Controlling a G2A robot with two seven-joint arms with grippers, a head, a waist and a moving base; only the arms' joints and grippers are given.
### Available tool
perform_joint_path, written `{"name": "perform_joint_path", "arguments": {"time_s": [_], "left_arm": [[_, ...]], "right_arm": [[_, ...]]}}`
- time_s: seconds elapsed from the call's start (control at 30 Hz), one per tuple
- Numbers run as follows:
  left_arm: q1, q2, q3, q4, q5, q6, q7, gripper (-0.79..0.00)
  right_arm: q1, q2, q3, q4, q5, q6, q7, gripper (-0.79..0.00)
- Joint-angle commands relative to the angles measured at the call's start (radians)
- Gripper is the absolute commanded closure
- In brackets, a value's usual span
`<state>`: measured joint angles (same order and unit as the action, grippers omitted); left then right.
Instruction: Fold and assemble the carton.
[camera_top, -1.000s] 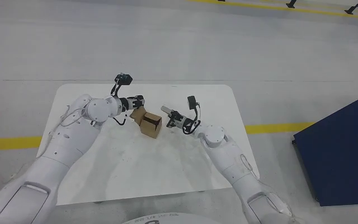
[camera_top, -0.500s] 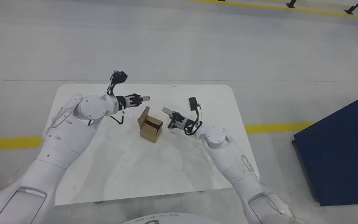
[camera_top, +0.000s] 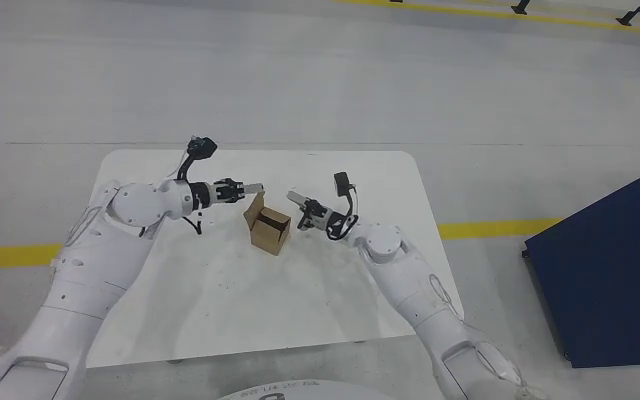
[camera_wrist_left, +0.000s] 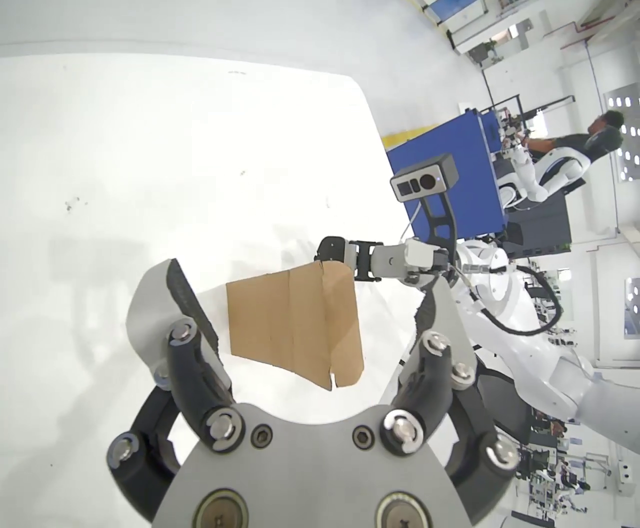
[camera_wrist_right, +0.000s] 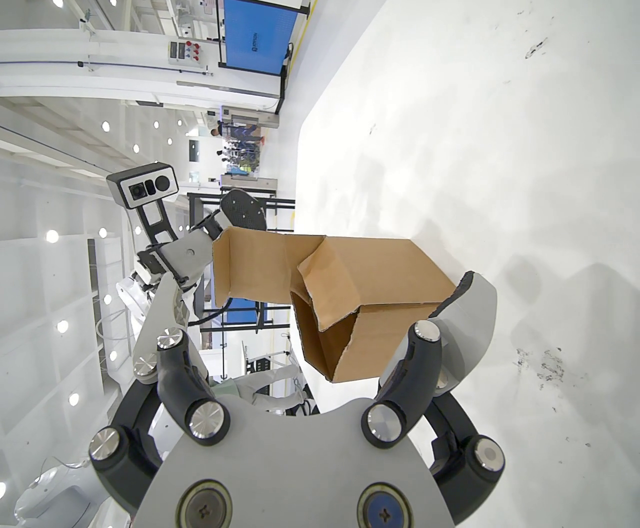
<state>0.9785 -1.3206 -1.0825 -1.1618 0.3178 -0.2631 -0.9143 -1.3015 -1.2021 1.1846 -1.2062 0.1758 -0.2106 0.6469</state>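
Brown cardboard, the carton (camera_top: 269, 228) sits near the middle of the white table (camera_top: 330, 300), only part folded. Its body lies on the tabletop and one long flap stands up on its far left side. The left gripper (camera_top: 257, 188) hangs just beside that raised flap, on its left, with the claw spread wide. I cannot tell whether a fingertip touches the flap. In the left wrist view the left gripper (camera_wrist_left: 304, 290) faces the flat outer side of the carton (camera_wrist_left: 295, 320), which lies ahead of its dark pads (camera_wrist_left: 192, 310).

The right gripper (camera_top: 296, 198) is at the carton's far right corner, its claw also apart. From the right wrist the carton (camera_wrist_right: 370, 285) shows its open end, with a loose inner flap bent inward. One finger (camera_wrist_right: 475, 300) of the right gripper (camera_wrist_right: 320, 295) is just beside the carton's side wall, and the other stands well apart from it. A blue cabinet (camera_top: 600, 270) stands on the floor to the right of the table.
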Motion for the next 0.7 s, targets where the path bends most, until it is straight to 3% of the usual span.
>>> {"name": "perform_joint_path", "arguments": {"time_s": [0.0,0.67], "left_arm": [[0.000,0.002,0.006,-0.001,0.005,-0.009,-0.017,0.000],[-0.034,0.009,0.064,0.029,0.020,-0.070,-0.062,0.000]], "right_arm": [[0.002,0.000,-0.002,0.001,-0.002,0.002,-0.002,-0.785],[-0.008,-0.001,-0.005,-0.013,-0.004,0.007,-0.014,-0.785]]}}
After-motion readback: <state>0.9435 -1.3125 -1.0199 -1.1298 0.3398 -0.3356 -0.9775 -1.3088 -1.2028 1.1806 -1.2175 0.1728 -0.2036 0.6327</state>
